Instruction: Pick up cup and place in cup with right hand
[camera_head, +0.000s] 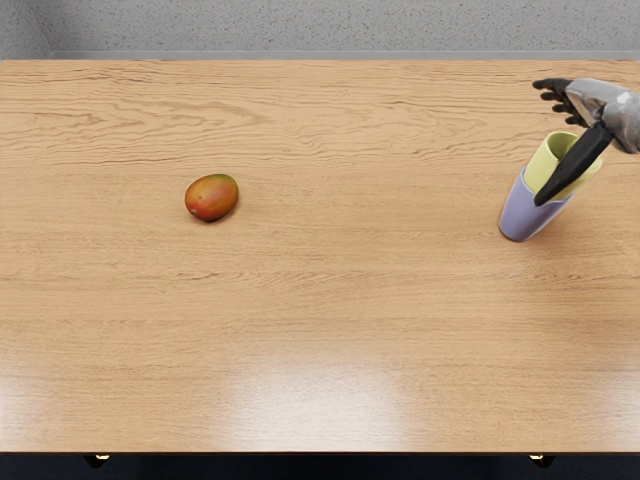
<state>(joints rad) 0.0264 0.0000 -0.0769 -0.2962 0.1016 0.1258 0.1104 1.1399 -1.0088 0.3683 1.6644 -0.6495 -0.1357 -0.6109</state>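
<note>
Purple cup (521, 214) at right on the wooden table (320, 310) | mango (211, 197) well apart, leftward | yellow cup (546, 162) — sitting inside the purple one | my right hand (594, 100) above, thumb and fingers spread, gripping nothing — thumb crosses before the yellow cup, contact I cannot tell

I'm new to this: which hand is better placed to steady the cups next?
Probably the right robot hand: open and close to the yellow cup in the purple cup. No left hand shows.

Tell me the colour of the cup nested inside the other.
The inner cup is pale yellow, best seen in the head view.
</note>
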